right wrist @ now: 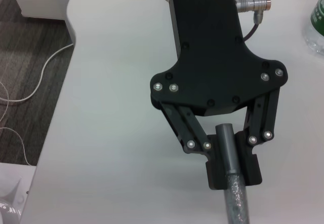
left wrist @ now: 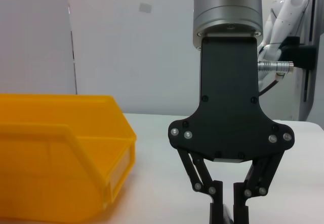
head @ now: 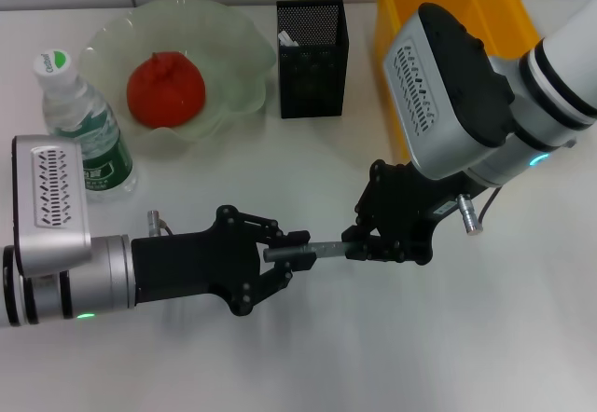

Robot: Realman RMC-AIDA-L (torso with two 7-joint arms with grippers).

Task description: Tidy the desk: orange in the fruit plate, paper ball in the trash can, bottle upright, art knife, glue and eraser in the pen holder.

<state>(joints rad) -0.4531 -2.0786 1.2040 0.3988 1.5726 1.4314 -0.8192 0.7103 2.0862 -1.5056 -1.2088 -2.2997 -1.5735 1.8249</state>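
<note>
Over the middle of the white table [head: 308, 356] in the head view, one slim grey art knife [head: 322, 250] lies level between two grippers: the left gripper [head: 297, 252] is clamped on its left end, the right gripper [head: 359, 247] on its right. Far back stand one orange [head: 165, 89] in the fruit plate [head: 229, 58], one upright bottle [head: 82, 123], one pen holder [head: 312, 53] and one trash can [head: 438, 2].

From the left wrist, the right gripper's fingers [left wrist: 216, 203] stand close together near the yellow bin.

From the right wrist, the left fingers [right wrist: 251, 165] pinch the grey stick.
</note>
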